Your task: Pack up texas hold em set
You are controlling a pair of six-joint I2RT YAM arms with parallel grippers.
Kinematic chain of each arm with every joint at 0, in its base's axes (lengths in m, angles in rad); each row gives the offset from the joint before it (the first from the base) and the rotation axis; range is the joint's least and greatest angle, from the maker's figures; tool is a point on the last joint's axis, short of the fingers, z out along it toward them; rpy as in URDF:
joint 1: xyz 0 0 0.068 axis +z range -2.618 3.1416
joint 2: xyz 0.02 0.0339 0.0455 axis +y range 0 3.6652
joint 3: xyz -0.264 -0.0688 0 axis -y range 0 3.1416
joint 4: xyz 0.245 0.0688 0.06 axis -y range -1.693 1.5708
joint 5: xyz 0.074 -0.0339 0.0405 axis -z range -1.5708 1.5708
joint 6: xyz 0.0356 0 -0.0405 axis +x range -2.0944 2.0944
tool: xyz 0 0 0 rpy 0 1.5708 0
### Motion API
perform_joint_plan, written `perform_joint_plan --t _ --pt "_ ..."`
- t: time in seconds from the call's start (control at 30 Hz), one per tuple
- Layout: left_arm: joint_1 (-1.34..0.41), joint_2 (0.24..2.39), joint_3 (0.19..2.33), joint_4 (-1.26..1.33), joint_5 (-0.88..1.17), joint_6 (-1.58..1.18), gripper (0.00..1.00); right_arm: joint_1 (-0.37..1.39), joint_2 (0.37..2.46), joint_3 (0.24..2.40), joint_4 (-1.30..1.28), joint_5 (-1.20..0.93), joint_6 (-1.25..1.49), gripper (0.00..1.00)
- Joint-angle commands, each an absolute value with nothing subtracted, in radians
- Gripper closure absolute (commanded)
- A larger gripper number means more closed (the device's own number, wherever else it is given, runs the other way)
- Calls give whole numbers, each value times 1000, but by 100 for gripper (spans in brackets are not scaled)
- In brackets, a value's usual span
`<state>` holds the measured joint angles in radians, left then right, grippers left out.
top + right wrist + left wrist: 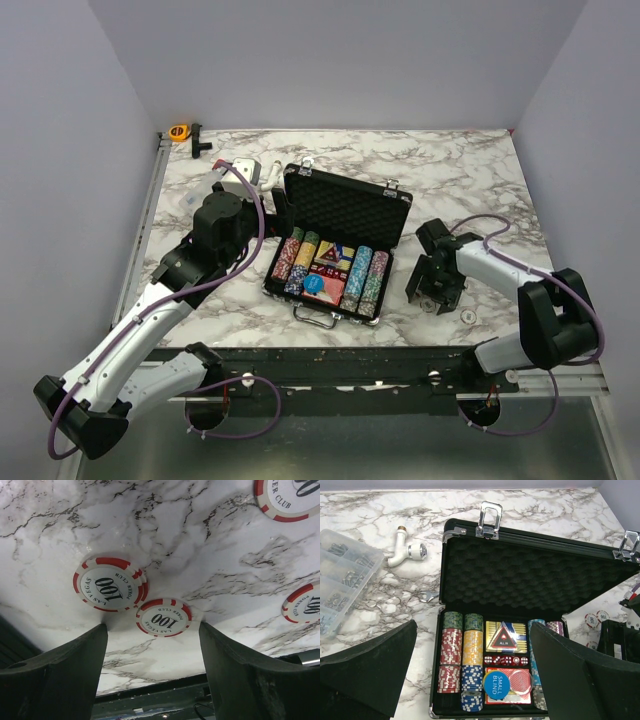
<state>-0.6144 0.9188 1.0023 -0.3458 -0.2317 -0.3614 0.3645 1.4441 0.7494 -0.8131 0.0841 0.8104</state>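
My left jaws stand spread wide and empty. The open briefcase (530, 575) sits straight ahead of them, its chip rows (462, 652), red card deck (521, 684) and blue disc (496, 684) framed in the gap. My right jaws are spread too, low over the tabletop (200, 545). One red-and-white 100 chip (162, 617) lies flat just ahead of the gap, another (107, 583) touches it, and more loose chips (287, 500) lie farther out.

From high above the near edge, looks down across the whole marble surface (480, 170). From the left wrist, faces the open briefcase (530, 570) at middling range, shared with the overhead view. From the right wrist, hangs very close over loose chips (163, 617) lying on the surface.
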Motion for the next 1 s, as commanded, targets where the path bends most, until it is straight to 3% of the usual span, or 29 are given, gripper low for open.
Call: perform_joint_plan --t 0.0,0.5,0.77,0.97 --pt "-606 903 1032 -362 -221 -349 5 353 1430 708 -765 68 805 23" --pt "-609 885 1029 -358 -212 -353 5 353 1466 706 -612 72 765 22" --pt "-609 896 1028 -354 -206 -356 5 352 1472 777 -618 182 730 22" --pt "-608 899 1028 -355 -205 -354 5 354 1486 769 -641 90 730 25"
